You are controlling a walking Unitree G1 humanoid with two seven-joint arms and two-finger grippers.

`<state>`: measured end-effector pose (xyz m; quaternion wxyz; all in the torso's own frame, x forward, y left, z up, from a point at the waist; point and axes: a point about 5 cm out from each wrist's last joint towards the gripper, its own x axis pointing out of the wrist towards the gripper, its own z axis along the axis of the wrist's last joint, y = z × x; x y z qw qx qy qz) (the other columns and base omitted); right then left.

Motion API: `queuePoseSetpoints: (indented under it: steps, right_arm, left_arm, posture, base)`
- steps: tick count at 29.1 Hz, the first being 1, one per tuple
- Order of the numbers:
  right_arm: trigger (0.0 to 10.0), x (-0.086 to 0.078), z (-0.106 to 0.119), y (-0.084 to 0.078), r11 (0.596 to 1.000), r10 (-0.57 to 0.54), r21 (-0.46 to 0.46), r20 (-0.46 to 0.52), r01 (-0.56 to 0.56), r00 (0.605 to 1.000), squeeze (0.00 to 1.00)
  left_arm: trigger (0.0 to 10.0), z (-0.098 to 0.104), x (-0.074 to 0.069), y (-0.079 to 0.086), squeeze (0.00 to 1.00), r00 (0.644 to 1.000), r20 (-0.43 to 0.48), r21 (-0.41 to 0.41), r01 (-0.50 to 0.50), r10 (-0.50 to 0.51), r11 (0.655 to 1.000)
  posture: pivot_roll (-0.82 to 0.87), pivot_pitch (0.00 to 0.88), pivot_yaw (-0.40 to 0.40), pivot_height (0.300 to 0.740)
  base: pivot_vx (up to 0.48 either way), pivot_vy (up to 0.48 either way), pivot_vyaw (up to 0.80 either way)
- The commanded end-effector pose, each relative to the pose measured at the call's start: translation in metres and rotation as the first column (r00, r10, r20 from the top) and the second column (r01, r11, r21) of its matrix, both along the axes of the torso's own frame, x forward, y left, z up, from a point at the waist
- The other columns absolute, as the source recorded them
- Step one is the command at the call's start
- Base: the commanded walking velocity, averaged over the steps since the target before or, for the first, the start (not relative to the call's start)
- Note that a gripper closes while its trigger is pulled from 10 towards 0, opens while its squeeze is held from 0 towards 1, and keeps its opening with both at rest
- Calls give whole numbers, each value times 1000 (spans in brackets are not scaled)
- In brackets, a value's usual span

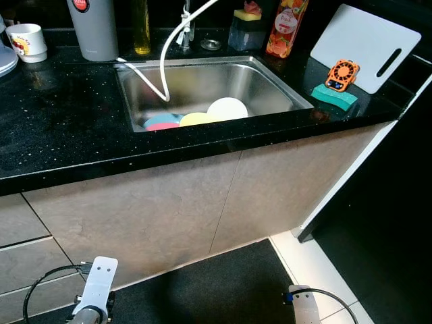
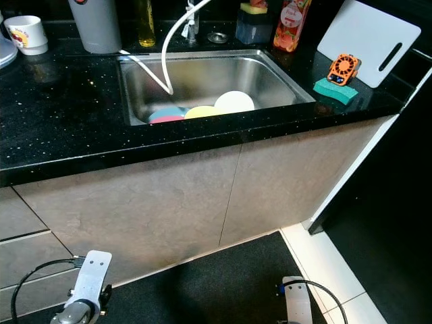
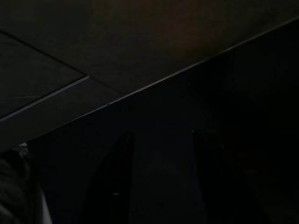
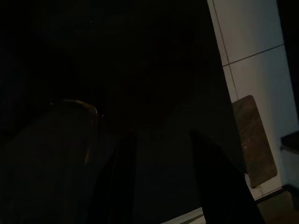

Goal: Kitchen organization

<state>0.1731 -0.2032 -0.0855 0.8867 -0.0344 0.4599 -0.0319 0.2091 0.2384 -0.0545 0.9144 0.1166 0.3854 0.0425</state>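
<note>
Red-labelled bottle [image 1: 287, 27] behind sink [image 1: 270, 81]; text unreadable.

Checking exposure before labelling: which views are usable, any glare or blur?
Left and right eye views: sharp, evenly lit, mild glare on the steel sink wall and specks on the black counter. Left wrist view: very dark, fingers barely visible. Right wrist view: dark too, except bright floor tiles.

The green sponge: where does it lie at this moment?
The green sponge lies on the black counter to the right of the sink, with an orange gadget resting against its back edge and the white cutting board behind.
</note>
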Motion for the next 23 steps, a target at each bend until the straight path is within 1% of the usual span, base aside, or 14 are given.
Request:
queuePoseSetpoints:
  steps: [1, 3, 7, 16, 20, 23]
  right_arm:
    - [10000, -3, 0, -5, 1000, -5, -13, -9, 5, 1000, 0]
    - [10000, -3, 0, -6, 1000, -6, -14, -10, 6, 1000, 0]
    - [10000, -5, -1, -9, 1000, -13, -19, -15, 13, 1000, 0]
    - [10000, -9, -2, -11, 1000, -19, -21, -25, 19, 1000, 0]
    - [10000, -10, -3, -10, 1000, -10, -23, -29, 9, 1000, 0]
    - [10000, -11, -3, -9, 999, 16, -31, -33, -17, 999, 0]
  left_arm:
    - [10000, -3, -3, -3, 0, 1000, -7, -4, -2, 2, 1000]
    - [10000, -3, -3, -3, 0, 1000, -6, -4, -2, 2, 1000]
    - [10000, -4, -3, -4, 0, 1000, 0, -11, -17, 17, 1000]
    - [10000, -5, -4, -5, 0, 1000, -5, -13, -8, 8, 1000]
    - [10000, -6, -6, -5, 0, 1000, -12, -8, 2, -2, 1000]
    - [10000, -9, -11, -6, 0, 999, -27, -1, 25, -25, 1000]
  posture:
    - [114, 67, -96, 740]
    - [114, 67, -98, 740]
    - [109, 68, -100, 740]
    - [109, 71, -98, 740]
    - [112, 70, -97, 740]
    - [115, 69, -96, 740]
  base:
    - [0, -311, 0]
    - [0, -311, 0]
    - [0, 0, 0]
    - [0, 0, 0]
    - [0, 0, 0]
    - [0, 0, 0]
